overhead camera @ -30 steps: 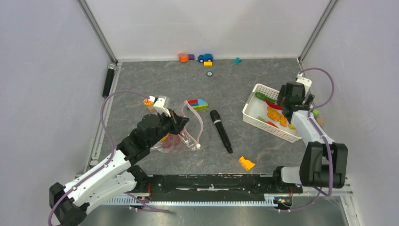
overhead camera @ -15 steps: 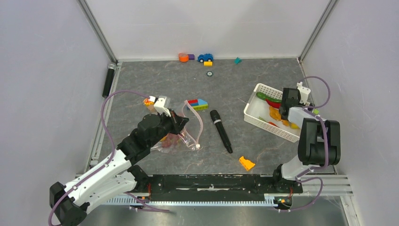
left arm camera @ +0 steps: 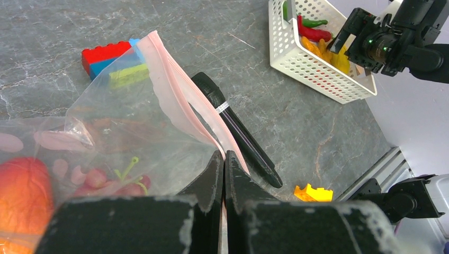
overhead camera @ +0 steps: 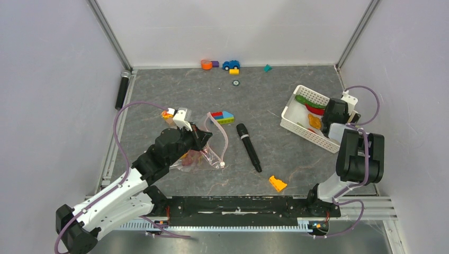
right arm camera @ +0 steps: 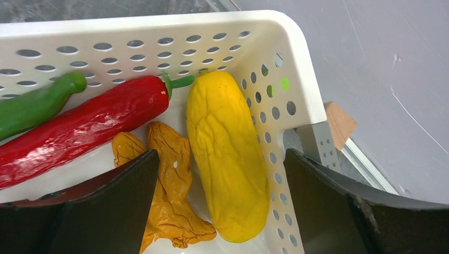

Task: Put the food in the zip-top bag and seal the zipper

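The zip-top bag (overhead camera: 207, 156) lies floppy left of centre, its mouth held up. My left gripper (left arm camera: 223, 159) is shut on the bag's edge at the pink zipper (left arm camera: 169, 90); from above the gripper (overhead camera: 204, 138) sits at the bag's far side. Inside the bag lie an orange-red food piece (left arm camera: 24, 193) and a small red one with a green stem (left arm camera: 124, 180). My right gripper (right arm camera: 221, 153) hangs open in the white basket (overhead camera: 290, 117), straddling a yellow food piece (right arm camera: 227, 174) and the basket's wall. A red chili (right arm camera: 79, 132), a green pepper (right arm camera: 32, 106) and a crumpled orange piece (right arm camera: 169, 201) lie beside it.
A black microphone (overhead camera: 248, 147) lies just right of the bag, with stacked bricks (overhead camera: 222, 117) behind it. An orange wedge block (overhead camera: 277, 183) sits near the front rail. Small toys (overhead camera: 231, 65) line the back wall. A second microphone (overhead camera: 122, 90) rests along the left edge.
The right gripper has shifted rightward over the basket's far-right end, and the basket has slid and turned toward the right wall. The left arm and bag have stayed put.
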Controlling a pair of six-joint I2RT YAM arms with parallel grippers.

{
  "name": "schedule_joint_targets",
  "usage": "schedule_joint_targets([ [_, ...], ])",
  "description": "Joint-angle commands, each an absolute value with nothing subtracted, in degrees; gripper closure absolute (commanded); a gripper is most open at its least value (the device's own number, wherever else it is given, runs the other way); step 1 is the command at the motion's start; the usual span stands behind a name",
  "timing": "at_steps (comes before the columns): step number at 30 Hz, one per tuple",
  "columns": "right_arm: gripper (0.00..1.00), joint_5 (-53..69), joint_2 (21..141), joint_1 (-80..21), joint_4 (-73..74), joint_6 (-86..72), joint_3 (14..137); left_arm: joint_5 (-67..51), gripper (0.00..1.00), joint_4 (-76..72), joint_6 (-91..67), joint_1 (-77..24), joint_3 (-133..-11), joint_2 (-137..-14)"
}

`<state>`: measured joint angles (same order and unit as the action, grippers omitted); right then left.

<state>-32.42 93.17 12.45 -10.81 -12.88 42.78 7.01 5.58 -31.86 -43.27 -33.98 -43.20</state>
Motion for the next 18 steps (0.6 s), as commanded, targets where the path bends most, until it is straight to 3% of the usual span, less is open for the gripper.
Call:
schedule_joint_targets([
  [1, 0.12, -14.75, 95.07, 12.36, -12.5, -15.56, 38.02, 7.52, 0.98, 3.38, -29.57, -43.49, -33.82, -43.46],
  [6, 0.28, -14.86, 92.73, 12.31, -15.44, -14.9, 35.74, 7.53, 0.98, 3.25, -29.69, -43.49, -33.72, -43.56],
  [11, 0.55, -14.52, 91.91, 12.37, -16.17, -14.62, 35.09, 7.75, 0.98, 3.28, -29.66, -43.42, -33.58, -43.37],
  [18, 0.8, -7.38, 89.74, 12.24, -20.86, -13.42, 33.04, 7.68, 0.98, 3.25, -29.65, -43.49, -33.65, -43.44],
])
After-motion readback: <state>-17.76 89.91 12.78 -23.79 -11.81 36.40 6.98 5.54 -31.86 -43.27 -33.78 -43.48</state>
